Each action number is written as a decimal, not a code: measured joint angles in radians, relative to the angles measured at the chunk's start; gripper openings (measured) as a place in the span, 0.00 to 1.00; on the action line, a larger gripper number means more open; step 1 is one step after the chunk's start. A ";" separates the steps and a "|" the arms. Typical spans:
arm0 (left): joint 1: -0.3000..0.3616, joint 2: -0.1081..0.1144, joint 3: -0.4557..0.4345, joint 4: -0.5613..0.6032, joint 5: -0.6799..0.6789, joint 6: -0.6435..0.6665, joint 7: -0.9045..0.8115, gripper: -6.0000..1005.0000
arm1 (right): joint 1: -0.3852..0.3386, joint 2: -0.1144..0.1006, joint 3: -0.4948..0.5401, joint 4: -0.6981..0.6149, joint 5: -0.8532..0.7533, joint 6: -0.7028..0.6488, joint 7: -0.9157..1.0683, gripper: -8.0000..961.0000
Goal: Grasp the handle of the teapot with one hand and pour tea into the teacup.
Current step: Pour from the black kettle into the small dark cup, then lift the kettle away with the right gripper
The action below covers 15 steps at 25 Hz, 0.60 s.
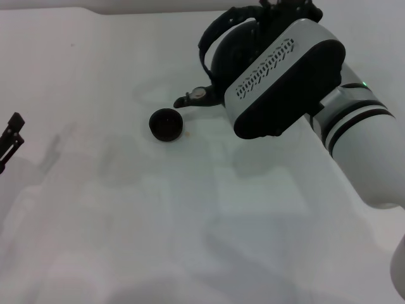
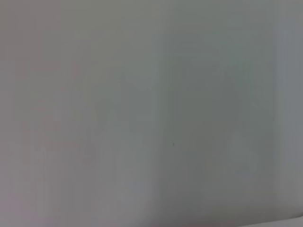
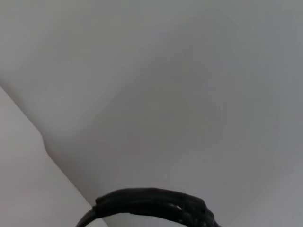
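Note:
The matte-black teapot (image 1: 224, 60) is at the back of the head view, mostly hidden behind my right forearm. Its short spout (image 1: 195, 97), with a pale round spot, points left and down, just behind and right of the teacup (image 1: 167, 124). The teacup is tiny, dark and glossy and stands upright on the white table (image 1: 126, 215). The black arched handle (image 1: 214, 31) rises to my right gripper (image 1: 278, 7), which is shut on its top. The handle also shows in the right wrist view (image 3: 151, 203). My left gripper (image 1: 11, 136) is parked at the far left edge.
A small orange speck (image 1: 189, 133) lies on the table right of the cup. My white right arm (image 1: 361, 152) fills the right side of the head view. The left wrist view shows almost only a plain grey backdrop (image 2: 151, 113).

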 joint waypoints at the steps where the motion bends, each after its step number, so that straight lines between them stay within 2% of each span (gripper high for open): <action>1: -0.001 0.000 0.000 0.000 0.000 0.000 0.000 0.81 | 0.002 0.000 -0.002 -0.001 0.000 -0.010 -0.002 0.12; 15: -0.016 0.000 0.000 0.003 0.001 0.004 0.000 0.81 | 0.014 -0.001 -0.033 -0.014 0.000 -0.073 -0.007 0.12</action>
